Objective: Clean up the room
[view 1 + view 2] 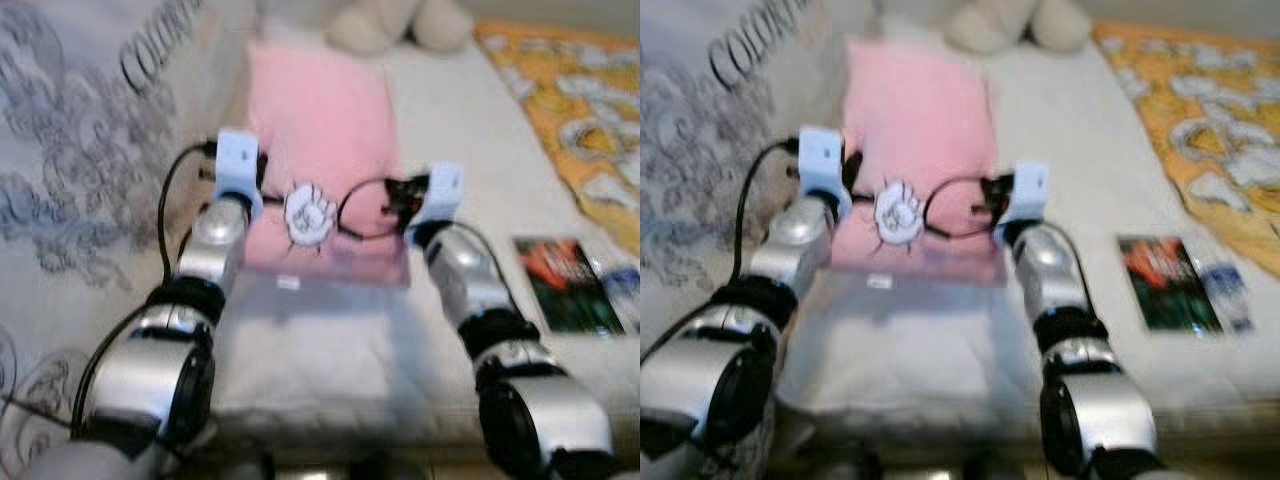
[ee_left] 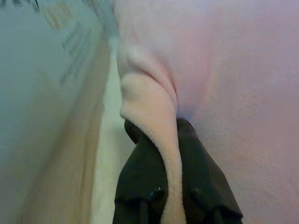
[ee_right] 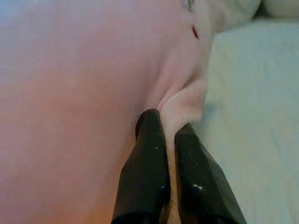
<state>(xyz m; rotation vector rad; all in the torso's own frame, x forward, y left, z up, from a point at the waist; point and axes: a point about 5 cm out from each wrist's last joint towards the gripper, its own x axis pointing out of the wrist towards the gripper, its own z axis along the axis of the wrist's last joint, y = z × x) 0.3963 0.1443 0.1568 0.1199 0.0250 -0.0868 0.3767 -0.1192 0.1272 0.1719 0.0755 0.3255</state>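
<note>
A pink pillow with a white print lies lengthwise on the bed's white sheet. Both silver arms reach forward over its near end. My left gripper is shut on a bunched fold at the pillow's left edge, where pink fabric runs down between the black fingers. On the opposite edge, my right gripper is shut on another pinch of the pillow. The near edge of the pillow hangs a little above the sheet between the two wrists.
A grey patterned wall stands along the left. A cream stuffed toy sits at the head of the bed. On the right are an orange patterned blanket, a dark book and a blurred blue-white item.
</note>
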